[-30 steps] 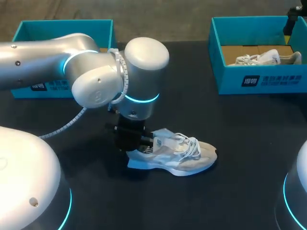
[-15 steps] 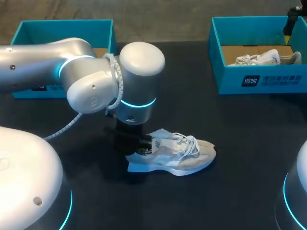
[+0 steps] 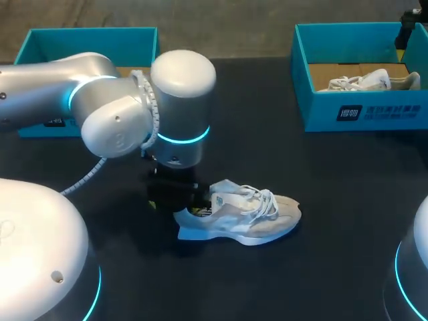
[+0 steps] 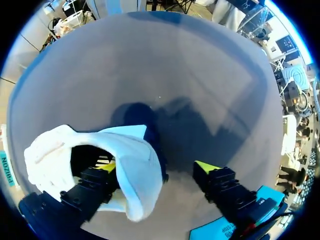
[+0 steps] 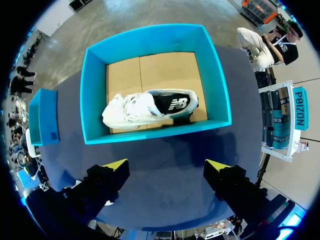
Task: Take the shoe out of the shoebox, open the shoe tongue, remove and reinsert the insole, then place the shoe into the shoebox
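Where the dark counter (image 3: 321, 200) is viewed from the head camera, it is crossed from 9 o'clock by the left arm (image 3: 114, 114), whose wrist is held above the heel of the shoe (image 3: 254, 217). Two teal boxes are set along the far edge. The left shoebox (image 3: 87, 40) is at 11 o'clock, partly hidden by the arm. The right shoebox (image 3: 374, 114) is at 1 o'clock, and a second shoe (image 5: 150, 107) is stood on its sole on the cardboard floor inside it. The shoe is stood on its sole just off the counter's middle toward 6 o'clock, with the toe turned to 3 o'clock and the heel to 9 o'clock. The left end effector (image 4: 157, 167) is held open at that heel. One yellow-tipped finger is sunk inside the shoe's opening with the heel wall just beside it, and the other finger is placed well apart over bare counter. The right end effector (image 5: 167, 167) is held open above the right shoebox.
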`<state>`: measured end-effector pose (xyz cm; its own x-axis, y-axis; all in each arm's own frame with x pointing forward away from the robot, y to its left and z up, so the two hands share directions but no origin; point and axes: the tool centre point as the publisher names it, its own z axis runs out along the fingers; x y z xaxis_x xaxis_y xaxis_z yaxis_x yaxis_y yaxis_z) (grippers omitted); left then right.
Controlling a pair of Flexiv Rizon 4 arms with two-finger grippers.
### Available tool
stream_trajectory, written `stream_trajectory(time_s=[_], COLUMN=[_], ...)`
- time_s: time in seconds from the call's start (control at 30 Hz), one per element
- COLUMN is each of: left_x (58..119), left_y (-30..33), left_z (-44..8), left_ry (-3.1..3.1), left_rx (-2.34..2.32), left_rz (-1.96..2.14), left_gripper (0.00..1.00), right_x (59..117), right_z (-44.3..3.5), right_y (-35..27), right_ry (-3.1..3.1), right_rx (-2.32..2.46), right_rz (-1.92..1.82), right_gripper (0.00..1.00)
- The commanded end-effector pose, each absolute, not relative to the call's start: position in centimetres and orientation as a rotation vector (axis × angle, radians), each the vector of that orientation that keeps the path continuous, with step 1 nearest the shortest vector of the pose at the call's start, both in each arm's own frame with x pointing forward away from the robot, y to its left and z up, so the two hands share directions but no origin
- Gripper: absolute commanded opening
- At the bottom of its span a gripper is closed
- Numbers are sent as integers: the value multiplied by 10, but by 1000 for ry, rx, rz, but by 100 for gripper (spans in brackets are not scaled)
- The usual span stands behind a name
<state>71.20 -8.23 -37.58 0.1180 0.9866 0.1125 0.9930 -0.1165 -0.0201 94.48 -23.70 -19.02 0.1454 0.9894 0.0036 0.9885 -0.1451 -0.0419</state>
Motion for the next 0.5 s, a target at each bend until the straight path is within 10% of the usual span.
stream_trajectory(time_s=[0.03,0.5], left_x=[707,704], left_y=[-70,-54], left_z=[-349,-296], left_ry=[-2081,-2240], left_rx=[-2314,-2097], left_rz=[-40,307], left_gripper=[100,100], right_x=[944,944], right_z=[-190,-190], right_y=[-237,-237], right_ry=[-2031,-2031], right_rx=[-2354,-2354], right_rz=[38,38], right_gripper=[100,100])
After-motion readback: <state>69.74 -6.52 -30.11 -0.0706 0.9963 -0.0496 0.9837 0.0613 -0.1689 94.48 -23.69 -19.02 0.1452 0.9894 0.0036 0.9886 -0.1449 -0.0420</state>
